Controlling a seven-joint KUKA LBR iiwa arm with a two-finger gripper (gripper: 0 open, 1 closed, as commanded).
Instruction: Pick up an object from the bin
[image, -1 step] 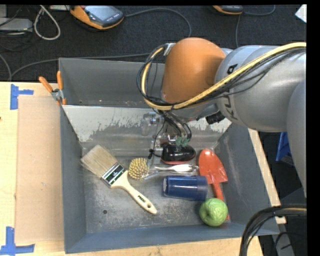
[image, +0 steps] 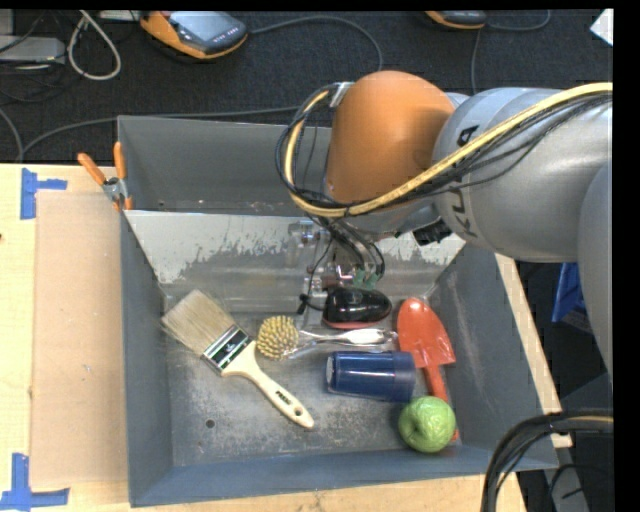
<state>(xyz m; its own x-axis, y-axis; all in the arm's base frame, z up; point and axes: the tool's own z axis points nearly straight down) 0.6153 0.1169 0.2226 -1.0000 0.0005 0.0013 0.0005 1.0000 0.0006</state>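
Grey bin (image: 190, 190), green apple (image: 427, 423) at five o'clock, blue can (image: 370, 374), orange-red spade (image: 425, 335); cream-handled paintbrush (image: 235, 352), tan round brush (image: 279, 337), black-and-red object (image: 355, 305), orange arm cover (image: 385, 130)

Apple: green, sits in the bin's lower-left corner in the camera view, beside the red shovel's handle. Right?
Not quite. The camera view shows the green apple in the bin's lower-right corner, not the lower-left. The rest holds: it is green and sits beside the red shovel's handle.
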